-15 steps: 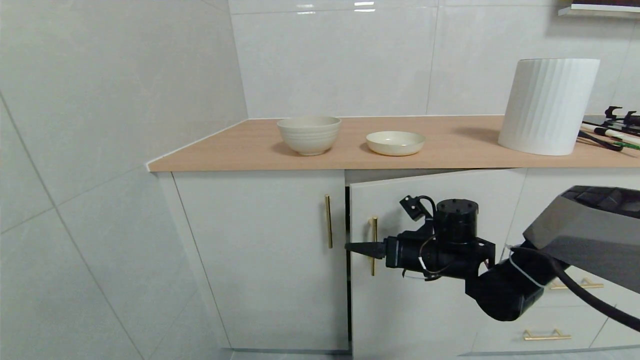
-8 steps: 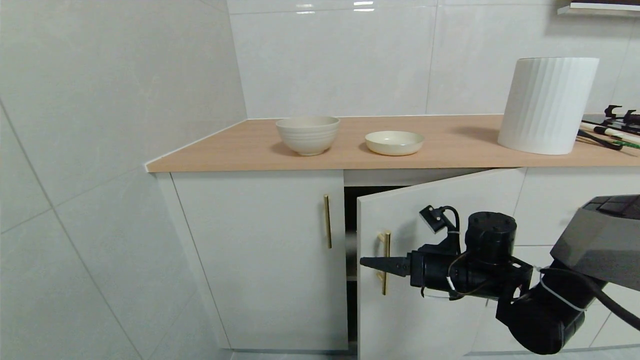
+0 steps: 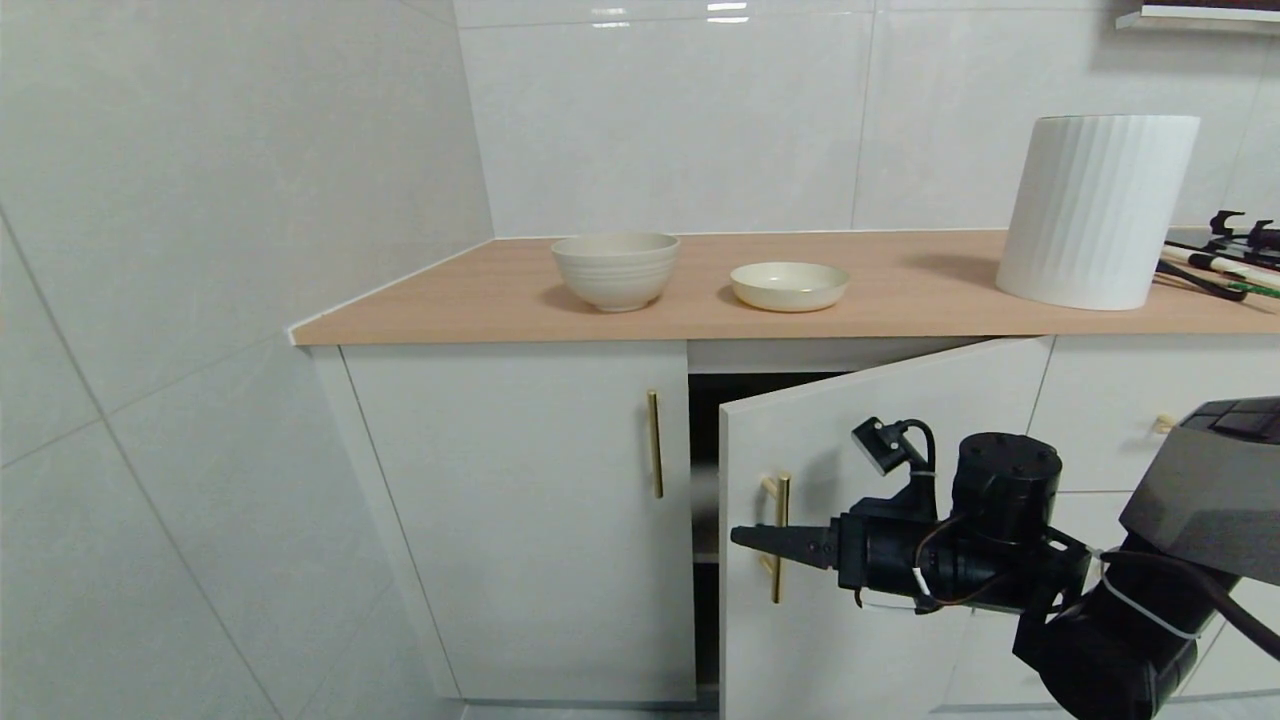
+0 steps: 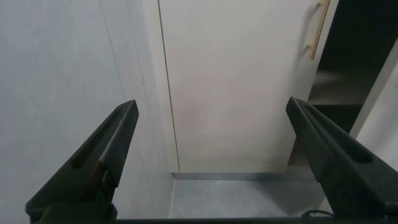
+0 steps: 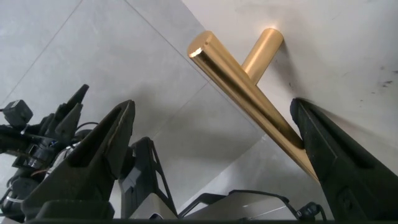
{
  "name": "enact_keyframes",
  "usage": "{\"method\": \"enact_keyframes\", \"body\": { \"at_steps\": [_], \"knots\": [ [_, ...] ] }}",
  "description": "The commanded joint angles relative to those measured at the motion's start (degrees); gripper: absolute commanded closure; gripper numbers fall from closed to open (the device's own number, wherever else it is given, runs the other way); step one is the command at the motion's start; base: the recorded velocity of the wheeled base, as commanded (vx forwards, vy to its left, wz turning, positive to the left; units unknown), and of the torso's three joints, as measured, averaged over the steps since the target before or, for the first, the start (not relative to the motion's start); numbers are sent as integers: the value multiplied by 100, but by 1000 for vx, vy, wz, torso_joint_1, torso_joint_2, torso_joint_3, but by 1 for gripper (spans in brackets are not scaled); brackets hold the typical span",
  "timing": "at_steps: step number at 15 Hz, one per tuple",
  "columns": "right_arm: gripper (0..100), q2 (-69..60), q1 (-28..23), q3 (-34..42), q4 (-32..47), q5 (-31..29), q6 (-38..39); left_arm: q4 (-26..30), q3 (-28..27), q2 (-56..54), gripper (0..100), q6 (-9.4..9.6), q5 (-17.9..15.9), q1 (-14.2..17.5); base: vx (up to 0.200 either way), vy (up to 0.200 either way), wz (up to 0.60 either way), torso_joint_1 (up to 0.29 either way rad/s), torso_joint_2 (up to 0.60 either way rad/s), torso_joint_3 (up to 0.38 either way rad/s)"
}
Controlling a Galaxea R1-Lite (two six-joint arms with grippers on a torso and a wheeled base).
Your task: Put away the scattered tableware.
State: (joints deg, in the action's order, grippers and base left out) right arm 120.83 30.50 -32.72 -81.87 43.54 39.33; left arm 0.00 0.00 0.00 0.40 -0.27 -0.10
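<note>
A beige ribbed bowl and a shallow cream plate sit side by side on the wooden countertop. Below them the right cabinet door stands partly ajar, showing a dark gap. My right gripper is at that door's gold handle. In the right wrist view its fingers are spread wide, and the handle runs between them towards one finger, so the right gripper is open. My left gripper is open and holds nothing, low down in front of the closed left door.
A tall white ribbed container stands at the right of the counter, with dark utensils beyond it. The left door's gold handle is next to the gap. A tiled wall closes off the left side. Drawers lie behind my right arm.
The right cabinet door has swung further open and the dark gap has widened. My right gripper has moved right and slightly down with the handle.
</note>
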Motion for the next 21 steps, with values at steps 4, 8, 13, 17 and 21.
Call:
{"method": "enact_keyframes", "body": {
  "at_steps": [4,8,13,17,21],
  "knots": [
    [0,-7,9,11,5,14,-4,545,-1397,589,0,-190,-852,-201,0,0,0,0,0,0],
    [0,-25,9,-6,-4,14,-13,791,-3296,3015,0,-893,-1889,-887,0,0,0,0,0,0],
    [0,-16,9,2,-4,14,-13,-606,-3507,6161,0,-910,-3005,-1221,0,0,0,0,0,0],
    [0,-7,9,-6,-4,14,-13,-2004,-3270,8429,0,-919,-3436,-1528,0,0,0,0,0,0],
    [0,19,9,11,-4,22,-22,-3832,-3217,9958,0,-937,-3392,-1985,0,0,0,0,0,0]
  ]
}}
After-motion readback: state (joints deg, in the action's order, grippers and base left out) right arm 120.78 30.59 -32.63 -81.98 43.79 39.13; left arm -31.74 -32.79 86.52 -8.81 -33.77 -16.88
